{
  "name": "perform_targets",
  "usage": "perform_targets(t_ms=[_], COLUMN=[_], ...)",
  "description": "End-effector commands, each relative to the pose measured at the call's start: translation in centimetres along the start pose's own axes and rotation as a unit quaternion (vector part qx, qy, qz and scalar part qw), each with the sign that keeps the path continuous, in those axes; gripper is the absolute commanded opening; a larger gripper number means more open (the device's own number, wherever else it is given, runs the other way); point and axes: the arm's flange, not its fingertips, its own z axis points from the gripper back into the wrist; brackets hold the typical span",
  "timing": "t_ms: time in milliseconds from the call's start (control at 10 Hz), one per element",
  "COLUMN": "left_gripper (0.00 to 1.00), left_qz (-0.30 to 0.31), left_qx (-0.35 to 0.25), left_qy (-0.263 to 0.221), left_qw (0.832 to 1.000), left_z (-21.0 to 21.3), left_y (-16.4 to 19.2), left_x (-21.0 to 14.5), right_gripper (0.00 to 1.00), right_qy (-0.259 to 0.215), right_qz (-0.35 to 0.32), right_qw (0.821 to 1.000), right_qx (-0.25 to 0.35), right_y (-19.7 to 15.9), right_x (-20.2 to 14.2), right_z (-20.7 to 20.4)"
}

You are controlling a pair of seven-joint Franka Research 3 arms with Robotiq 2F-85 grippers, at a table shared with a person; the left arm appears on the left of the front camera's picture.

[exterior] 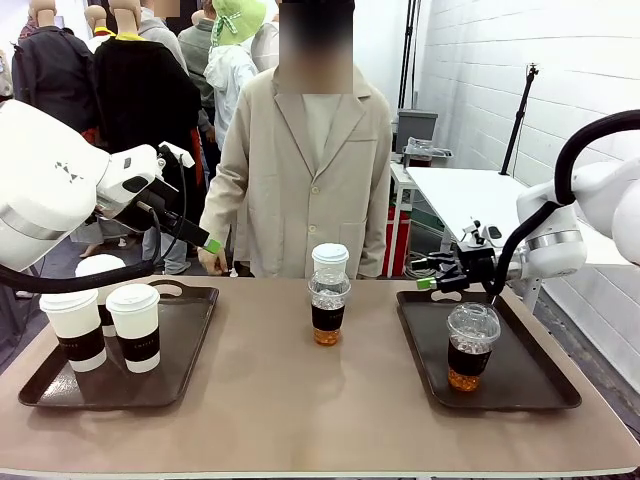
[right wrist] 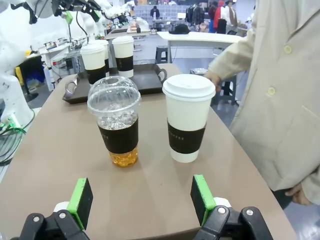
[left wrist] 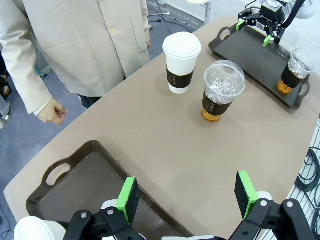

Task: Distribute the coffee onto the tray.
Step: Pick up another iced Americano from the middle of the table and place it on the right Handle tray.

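My right gripper [right wrist: 141,199] gapes empty, aimed at two upright cups on the table [right wrist: 45,165]: clear cup [right wrist: 116,125] dead ahead, paper cup [right wrist: 188,120] just beside it. Left gripper [left wrist: 186,196], also spread and empty, hangs higher, seemingly farther.

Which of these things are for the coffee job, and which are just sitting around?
For the job:
- middle paper cup
- middle clear cup
- left tray, with three paper cups
- right tray, with one clear cup

Just sitting around, at the back:
- white table
- grey box
- black stand
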Motion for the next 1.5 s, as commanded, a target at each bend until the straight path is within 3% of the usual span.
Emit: perform_targets(t_ms=[0,1000,1400], left_gripper=[1.0,1.0,1.0], left_qz=[0.007,0.007,0.007], left_qx=[-0.009,-0.009,-0.009], left_qy=[-0.004,-0.004,-0.004], left_qw=[1.0,1.0,1.0], left_z=[-0.1,-0.1,-0.1], left_y=[0.2,0.2,0.2], left_x=[0.0,0.0,0.0], right_gripper=[1.0,1.0,1.0], right_qy=[0.001,0.022,0.018], right_qz=[0.012,-0.003,0.004], right_qw=[1.0,0.995,0.998], right_qx=[0.011,0.096,0.065], right_y=[-0.5,0.9,0.3], right_x=[-0.2,-1.9,-0.9], right_z=[-1.3,-7.9,-5.0])
